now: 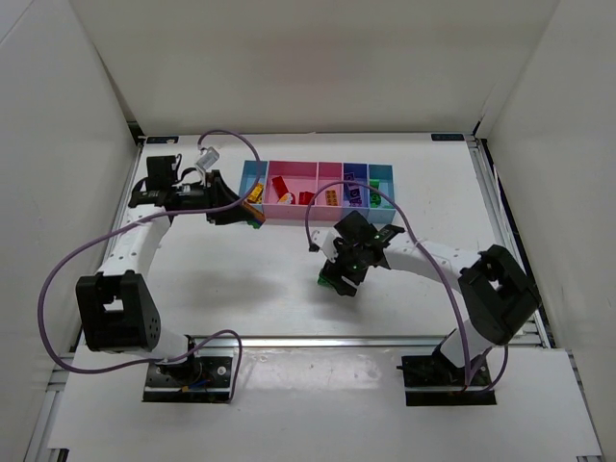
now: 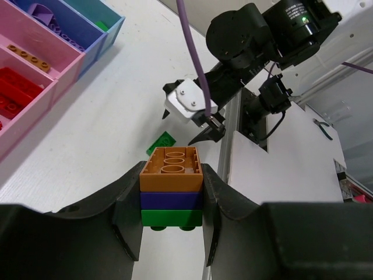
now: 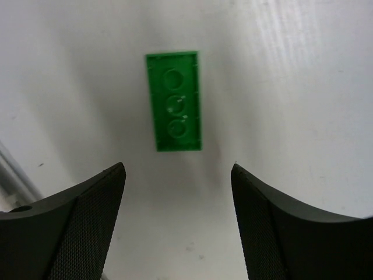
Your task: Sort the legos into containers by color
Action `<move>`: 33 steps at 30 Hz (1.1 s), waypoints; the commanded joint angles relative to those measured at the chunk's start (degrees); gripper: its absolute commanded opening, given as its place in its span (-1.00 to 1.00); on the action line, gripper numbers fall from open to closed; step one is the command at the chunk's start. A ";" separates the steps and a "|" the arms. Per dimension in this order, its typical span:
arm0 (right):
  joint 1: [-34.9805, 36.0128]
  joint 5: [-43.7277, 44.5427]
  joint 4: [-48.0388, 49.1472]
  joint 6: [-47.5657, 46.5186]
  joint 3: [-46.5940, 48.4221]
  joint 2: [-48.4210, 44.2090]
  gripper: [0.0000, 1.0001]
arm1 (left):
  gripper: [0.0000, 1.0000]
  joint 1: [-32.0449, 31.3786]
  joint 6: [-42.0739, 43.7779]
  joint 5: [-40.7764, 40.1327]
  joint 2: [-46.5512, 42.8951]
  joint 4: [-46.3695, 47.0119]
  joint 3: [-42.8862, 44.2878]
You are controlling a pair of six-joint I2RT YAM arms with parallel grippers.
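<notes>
My left gripper [image 2: 171,233] is shut on a stacked chunk of legos [image 2: 171,189], orange over purple over green. In the top view it [image 1: 248,216] hovers at the near left end of the containers [image 1: 318,219]. A loose flat green lego [image 3: 173,116] lies underside up on the white table. My right gripper [image 3: 178,172] is open just above it, with the brick ahead of the fingertips. In the top view the right gripper [image 1: 337,277] is in front of the bins, the green lego [image 1: 324,281] at its tip. The same lego shows in the left wrist view [image 2: 161,143].
The bins hold sorted bricks: red in the wide pink bin [image 2: 17,96], orange in the narrower pink bin [image 2: 35,55], purple in the dark blue bin [image 2: 58,26], green in the right light blue bin [image 1: 382,192]. White walls enclose the table. Purple cables loop from both arms.
</notes>
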 commanded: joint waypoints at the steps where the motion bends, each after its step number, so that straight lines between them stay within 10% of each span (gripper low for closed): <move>1: 0.05 8.12 7.18 4.43 1.39 1.43 0.54 | -0.63 0.37 0.79 0.17 -3.48 -0.63 -0.83; 28: 4.00 4.86 7.09 1.80 7.47 12.68 0.48 | -0.63 2.75 4.30 0.70 -1.99 -3.26 -2.59; 33: 4.71 7.42 8.85 1.53 6.14 12.94 -0.15 | -0.63 2.83 4.48 0.70 -1.29 -3.35 -2.41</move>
